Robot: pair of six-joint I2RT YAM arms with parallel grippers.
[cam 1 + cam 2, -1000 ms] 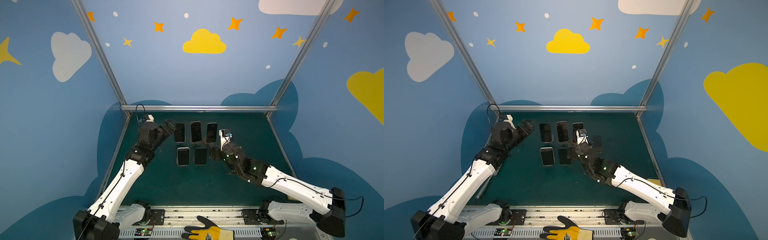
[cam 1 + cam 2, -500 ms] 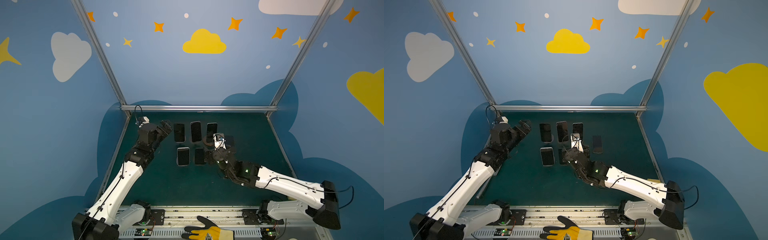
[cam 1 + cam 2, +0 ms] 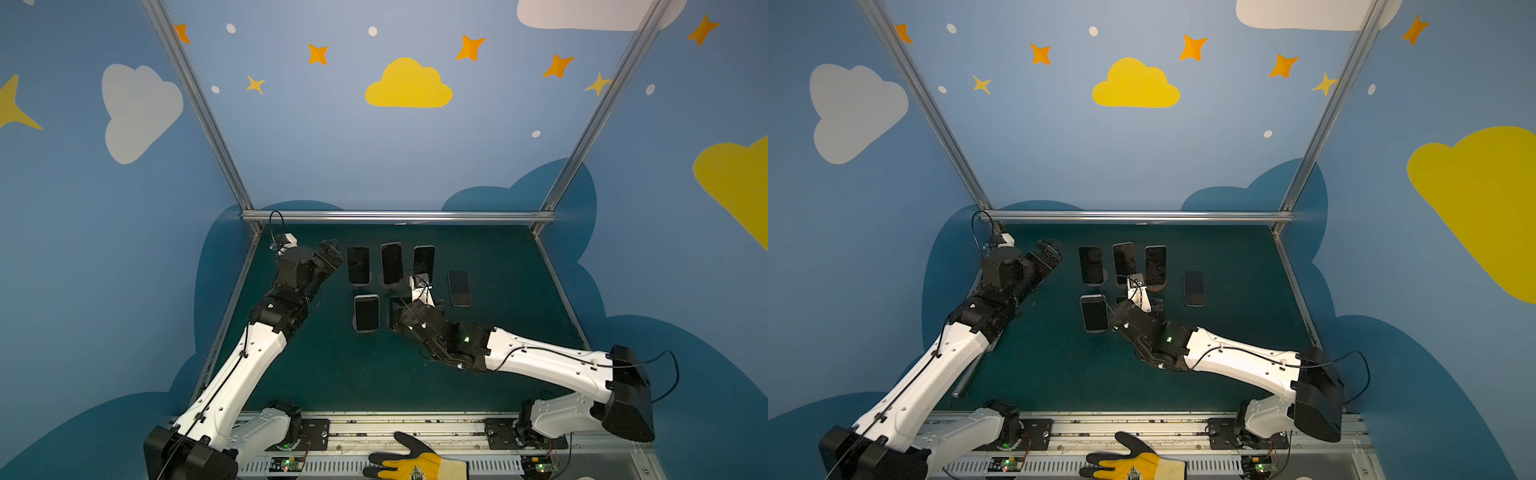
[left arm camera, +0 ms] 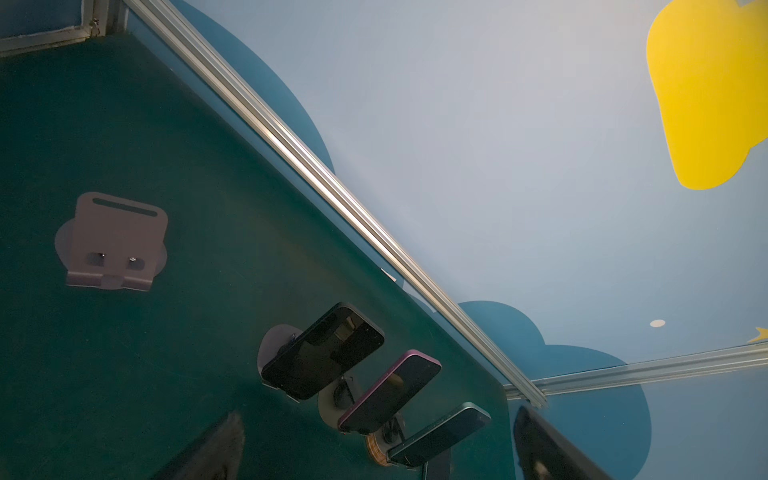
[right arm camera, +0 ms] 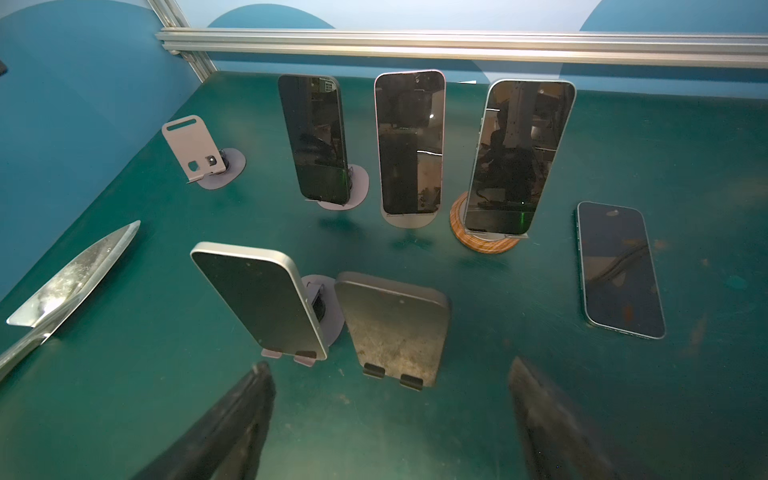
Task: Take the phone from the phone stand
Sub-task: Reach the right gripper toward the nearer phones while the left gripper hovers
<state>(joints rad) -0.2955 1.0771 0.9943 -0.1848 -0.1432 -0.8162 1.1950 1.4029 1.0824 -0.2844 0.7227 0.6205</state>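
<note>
Table: we see a dark green table [image 3: 498,257] carrying everything.
Left arm: the left gripper [image 3: 334,252] is at 9 o'clock of the far phone row [image 3: 391,264], jaws wide, empty.
Right arm: the right gripper [image 5: 388,363] is spread, empty, facing the phone on the dark stand [image 5: 392,328].
Phone: the flat phone [image 5: 619,270] lies on the table, at 3 o'clock of the wooden-base stand [image 5: 486,243].

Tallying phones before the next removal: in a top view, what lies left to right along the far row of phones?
Black phone → purple-edged phone → dark teal phone → phone lying flat.
</note>
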